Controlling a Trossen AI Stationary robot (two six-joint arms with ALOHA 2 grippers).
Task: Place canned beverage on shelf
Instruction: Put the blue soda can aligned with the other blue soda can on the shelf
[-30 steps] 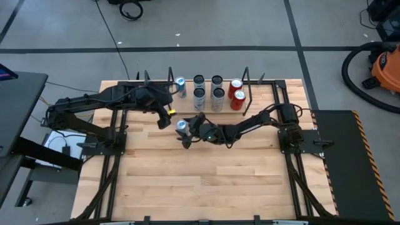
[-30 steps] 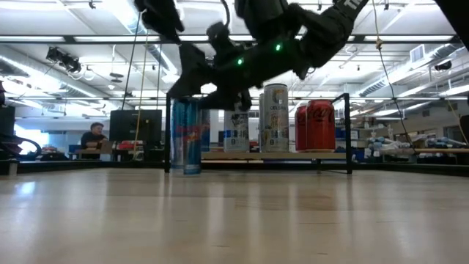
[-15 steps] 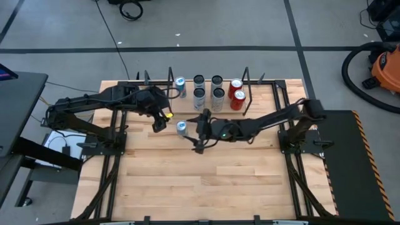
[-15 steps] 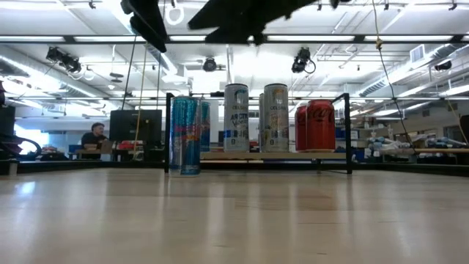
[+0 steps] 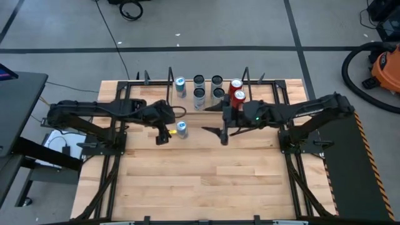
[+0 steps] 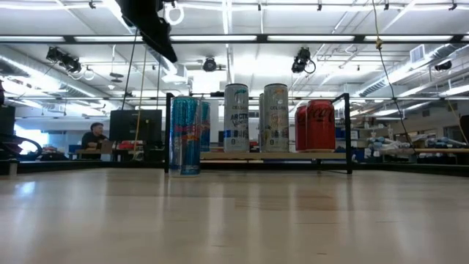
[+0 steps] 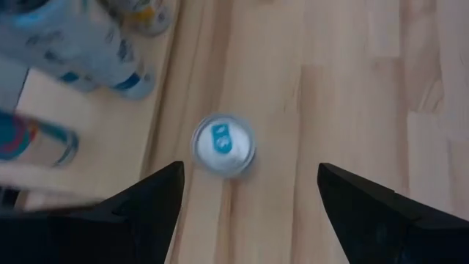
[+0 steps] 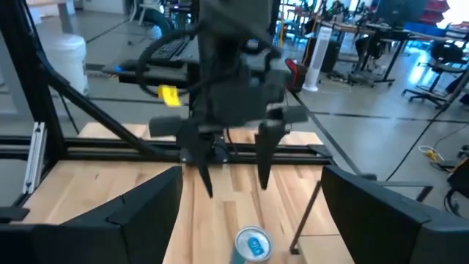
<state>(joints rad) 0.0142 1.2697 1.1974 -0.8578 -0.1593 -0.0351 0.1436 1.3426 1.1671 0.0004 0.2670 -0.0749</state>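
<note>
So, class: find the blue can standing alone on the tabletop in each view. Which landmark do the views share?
High view: blue can, in front of the shelf, beside the left tool.
Low view: left of centre, by the shelf's left upright.
Left wrist view: centre.
Right wrist view: bottom centre.
Shared landmark: the shelf.

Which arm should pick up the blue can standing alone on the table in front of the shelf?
Left, probably. The left pincer hangs open beside the slim blue-and-silver can, its wrist camera looking straight down on it. The right pincer, also open, sits farther away.
</note>
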